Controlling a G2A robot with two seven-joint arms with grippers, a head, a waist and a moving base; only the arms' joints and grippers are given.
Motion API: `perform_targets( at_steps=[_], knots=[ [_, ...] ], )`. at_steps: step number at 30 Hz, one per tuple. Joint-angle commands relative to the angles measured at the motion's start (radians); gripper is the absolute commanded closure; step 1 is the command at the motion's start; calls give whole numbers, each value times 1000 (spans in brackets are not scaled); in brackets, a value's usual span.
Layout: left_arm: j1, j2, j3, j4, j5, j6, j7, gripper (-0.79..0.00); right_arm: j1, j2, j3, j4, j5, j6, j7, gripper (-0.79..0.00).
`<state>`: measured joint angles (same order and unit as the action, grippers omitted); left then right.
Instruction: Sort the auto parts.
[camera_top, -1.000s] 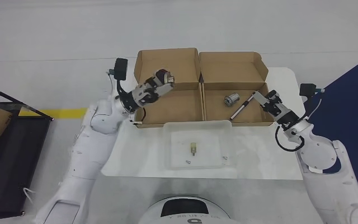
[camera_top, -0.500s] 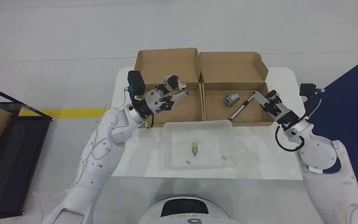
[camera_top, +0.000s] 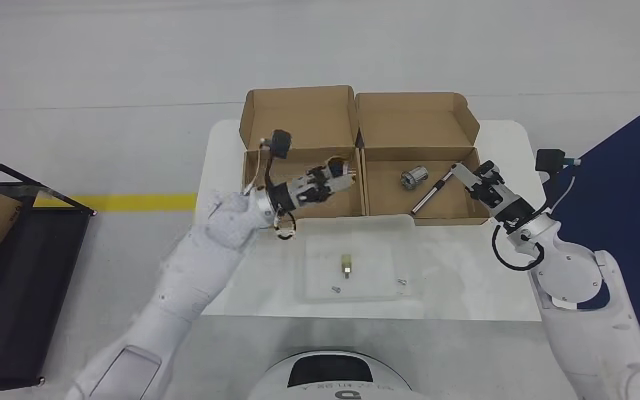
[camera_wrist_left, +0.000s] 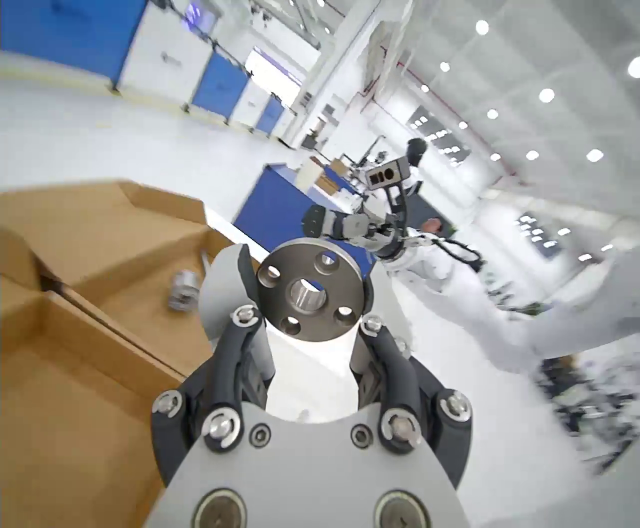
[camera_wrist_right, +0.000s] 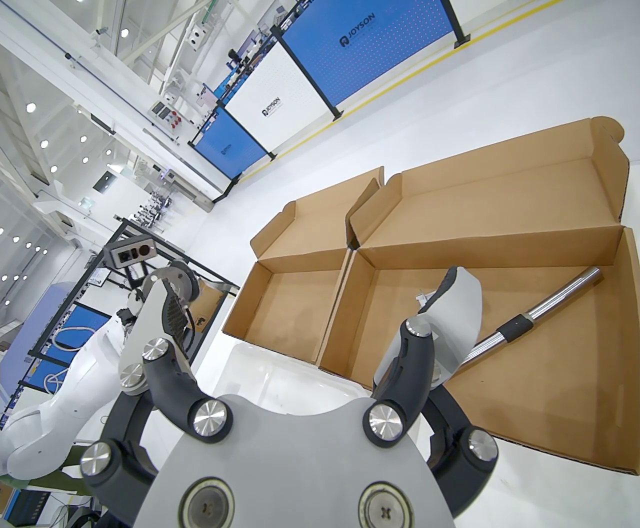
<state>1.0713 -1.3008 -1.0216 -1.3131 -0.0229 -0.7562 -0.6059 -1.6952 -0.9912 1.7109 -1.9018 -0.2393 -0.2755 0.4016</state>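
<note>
My left gripper (camera_wrist_left: 309, 305) is shut on a round grey metal flange (camera_wrist_left: 311, 295) with a centre bore and several small holes. In the top view this gripper (camera_top: 336, 179) holds the flange (camera_top: 344, 175) above the right side of the left cardboard box (camera_top: 300, 208). The right cardboard box (camera_top: 395, 205) holds a short metal cylinder (camera_top: 413, 177) and a steel rod (camera_top: 432, 192) with a dark band. My right gripper (camera_top: 474, 175) is open over that box's right end, with nothing between its fingers. Its wrist view has the rod (camera_wrist_right: 540, 310) just beyond the gripper (camera_wrist_right: 310, 300).
A white tray (camera_top: 380, 232) sits on the white table in front of the boxes, with a few small parts in it, one of them yellowish (camera_top: 344, 264). Both box lids stand open at the back. The left box floor (camera_wrist_right: 285, 310) is bare.
My left arm has swung right with the flange, from over the middle of the left box's rear edge across to its right side. The right arm has not moved.
</note>
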Motion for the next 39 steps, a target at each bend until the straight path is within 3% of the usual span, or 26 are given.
perform_targets(
  at_steps=[1,3,6,15,27,28,29,30,31,34,38,39],
  knots=[
    [-43,5,0,32,-400,96,-244,0,0,0,0,0,0,-1,0,-785],
    [-75,7,-6,81,-531,173,-368,0,0,0,0,0,0,-1,0,-785],
    [-122,4,5,139,-572,248,-433,0,12,1,-22,-6,-36,8,34,-785],
    [-203,-28,100,196,-509,366,-367,0,148,-7,-248,-29,-291,37,144,-785],
    [-209,-34,108,204,-492,379,-333,0,164,-9,-268,-18,-311,52,146,-785],
    [-202,-34,113,192,-473,390,-323,0,171,-10,-282,-22,-331,65,151,-634],
    [-199,-34,117,182,-457,403,-318,0,180,-12,-299,-26,-350,73,157,-536],
    [-196,-34,123,174,-441,413,-312,0,189,-13,-317,-30,-370,78,163,-456],
    [-195,-34,127,170,-425,423,-305,0,196,-15,-334,-32,-388,81,166,-431],
    [-195,-38,143,165,-389,449,-282,0,210,-19,-374,-40,-432,68,158,-486],
    [-199,-43,152,173,-375,466,-272,0,214,-21,-405,-46,-478,34,143,-650],
    [-201,-44,153,175,-374,468,-272,0,213,-21,-408,-47,-482,24,141,-656]
  ],
)
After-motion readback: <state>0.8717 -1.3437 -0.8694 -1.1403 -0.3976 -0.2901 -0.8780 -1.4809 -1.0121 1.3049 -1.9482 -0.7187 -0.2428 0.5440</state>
